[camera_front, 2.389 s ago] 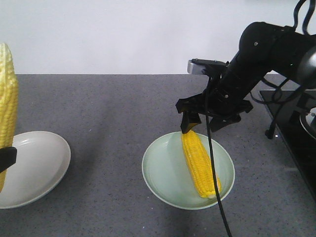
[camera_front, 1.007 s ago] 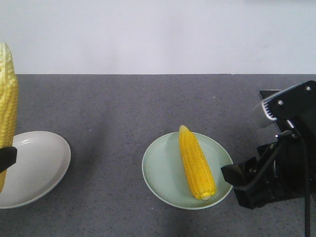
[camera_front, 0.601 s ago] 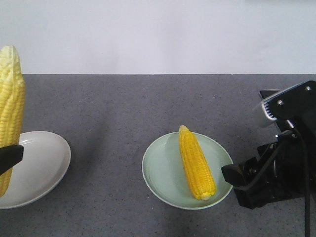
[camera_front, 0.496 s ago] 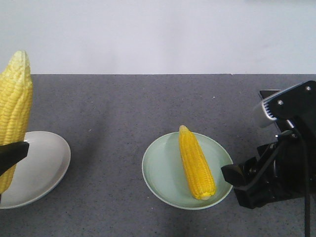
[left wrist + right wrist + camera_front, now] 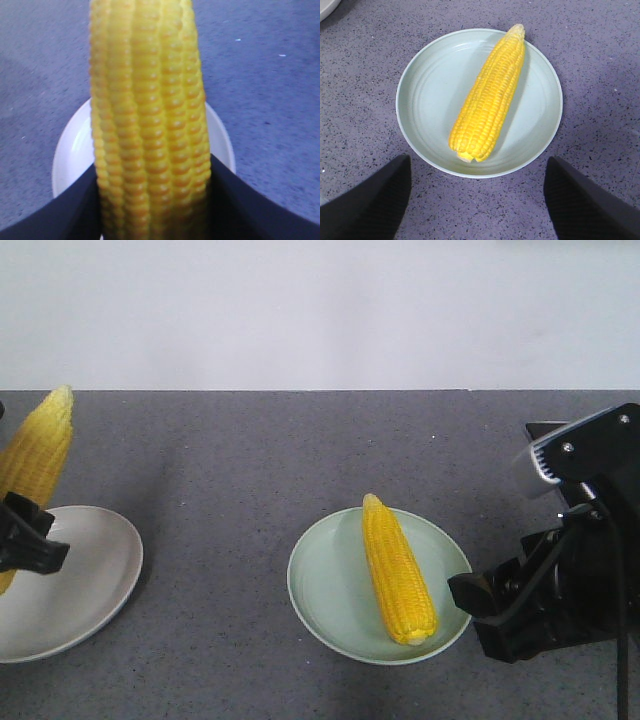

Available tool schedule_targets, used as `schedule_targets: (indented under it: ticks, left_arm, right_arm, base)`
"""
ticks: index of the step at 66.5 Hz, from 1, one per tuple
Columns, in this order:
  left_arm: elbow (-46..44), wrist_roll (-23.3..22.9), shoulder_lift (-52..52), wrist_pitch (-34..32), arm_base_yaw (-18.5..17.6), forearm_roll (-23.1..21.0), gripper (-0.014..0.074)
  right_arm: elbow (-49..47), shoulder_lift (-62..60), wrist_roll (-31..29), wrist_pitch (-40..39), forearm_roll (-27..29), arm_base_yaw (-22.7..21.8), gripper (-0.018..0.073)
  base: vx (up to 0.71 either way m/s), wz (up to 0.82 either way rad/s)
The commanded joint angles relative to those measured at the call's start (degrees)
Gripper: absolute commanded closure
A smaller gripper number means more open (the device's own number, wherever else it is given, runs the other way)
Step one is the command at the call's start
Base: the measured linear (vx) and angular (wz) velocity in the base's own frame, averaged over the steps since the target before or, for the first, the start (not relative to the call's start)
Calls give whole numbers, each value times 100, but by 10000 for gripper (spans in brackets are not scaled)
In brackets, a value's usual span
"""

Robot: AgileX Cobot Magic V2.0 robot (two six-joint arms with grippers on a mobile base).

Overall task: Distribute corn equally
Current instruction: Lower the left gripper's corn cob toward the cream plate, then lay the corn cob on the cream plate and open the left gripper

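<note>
Right wrist: ribbed cob point(image 5: 489, 102), glossy round plate point(image 5: 425, 100)

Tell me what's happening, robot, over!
Left gripper shut on corn cob, above white plate. Right gripper open, empty. Second cob on green plate. Nothing blocking.

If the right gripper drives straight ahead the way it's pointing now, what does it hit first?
Most likely the corn cob lying on the green plate: the right gripper is open and aimed down at it, with nothing between. Depth is uncertain.
</note>
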Motion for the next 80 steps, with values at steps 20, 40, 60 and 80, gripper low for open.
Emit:
schedule_targets:
  ticks: [20,40,60,80]
  left_arm:
    - [-684,1272,1170,113,1103,-1308,325]
    - [-684,1692,1805,31,1811,-2132,325]
    - [-684,1683,2337,-40,1841,-2132,324]
    - [-684,1677,2710,-33,1841,-2132,300]
  right_arm:
    - [-136,-87,0,-293,-68,-4,17]
    - [-136,-87,0,-293,-68,-4,17]
    - [-136,-87,0,-293,-68,-4,17]
    - [-136,-87,0,-293,-68,-4,17]
  base:
    - [0,0]
    - [0,0]
    - [0,0]
    - [0,0]
